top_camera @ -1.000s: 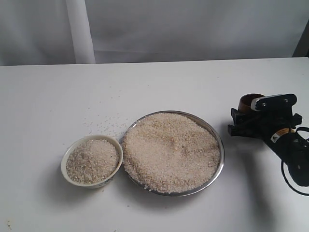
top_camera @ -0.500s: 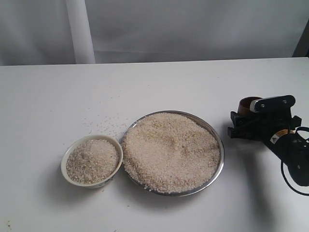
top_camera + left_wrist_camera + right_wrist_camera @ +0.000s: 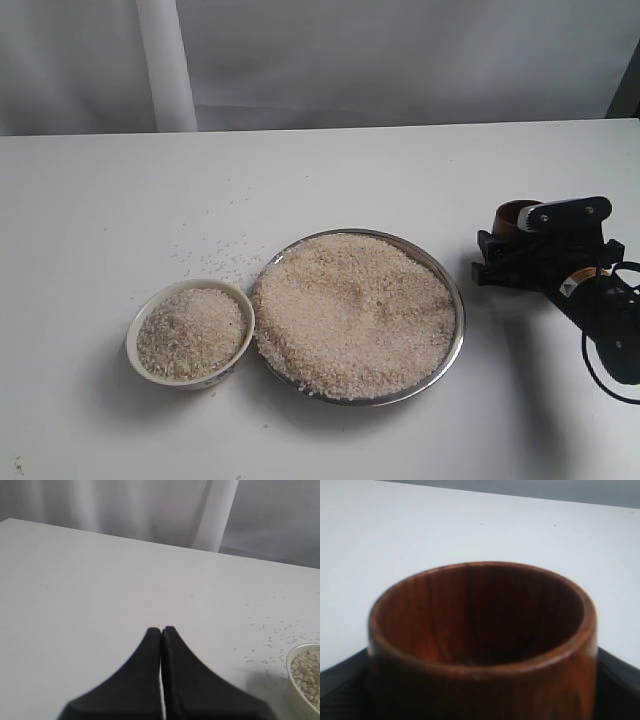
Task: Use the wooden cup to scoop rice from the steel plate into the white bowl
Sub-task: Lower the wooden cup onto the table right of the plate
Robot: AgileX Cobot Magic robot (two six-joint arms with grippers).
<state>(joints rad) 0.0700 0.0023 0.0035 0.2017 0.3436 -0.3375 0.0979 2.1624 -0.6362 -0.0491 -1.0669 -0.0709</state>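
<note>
Black fingers (image 3: 340,690) of the right gripper (image 3: 498,256) press against both sides of the wooden cup (image 3: 480,630), holding it upright with its mouth up. In the exterior view the cup's reddish rim shows at about twelve o'clock of the fingertips, low over the white table (image 3: 330,170). At about nine o'clock of this gripper, near but apart, lies the steel plate (image 3: 460,318), heaped almost to its rim with rice (image 3: 350,315). At about eight o'clock of the plate, just beside it or perhaps touching, stands the white bowl (image 3: 190,384), also filled with grains. Stray grains (image 3: 215,255) are scattered on the table at about one o'clock of the bowl. The left gripper (image 3: 161,630) is clenched on nothing, its two dark tips pressed together above the bare tabletop, with the bowl's edge and spilled grains nearby.
</note>
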